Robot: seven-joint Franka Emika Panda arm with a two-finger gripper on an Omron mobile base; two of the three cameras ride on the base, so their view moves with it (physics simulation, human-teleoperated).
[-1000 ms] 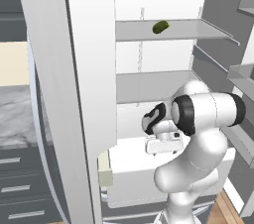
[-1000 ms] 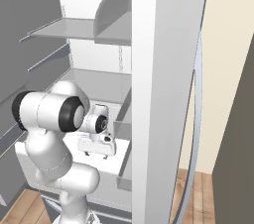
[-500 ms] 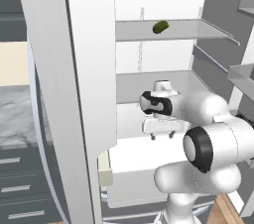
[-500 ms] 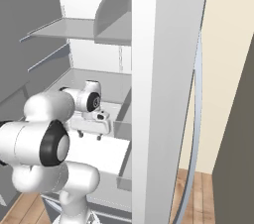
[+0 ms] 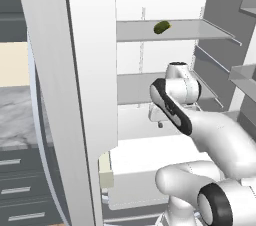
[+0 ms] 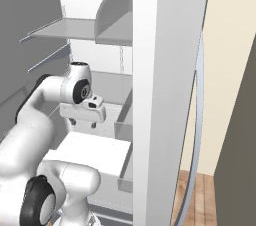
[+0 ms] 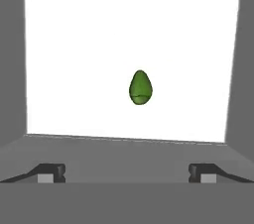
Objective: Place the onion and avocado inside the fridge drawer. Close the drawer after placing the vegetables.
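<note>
- The jaws (image 7: pixel 127 173) stand wide apart and hold nothing; their two dark fingertips (image 7: pixel 49 172) show at the bottom corners of the hand view with a broad gap between them.
- The avocado (image 7: pixel 140 87), a dark-green egg shape, lies alone on the white floor of the fridge drawer (image 7: pixel 59 59), ahead of the jaws and roughly centred between the two fingertips, well apart from both.
- The drawer's grey walls frame the white floor on all sides; its near wall runs just ahead of the fingertips.
- In the left base view the jaws (image 5: pixel 159 119) hang above the pulled-out fridge drawer (image 5: pixel 145 157), pointing down into it.
- An elongated green item (image 5: pixel 161 27) rests on the upper fridge shelf (image 5: pixel 200 30), high above the jaws.
- The open fridge door (image 5: pixel 75 95) stands to the left of the jaws.
</note>
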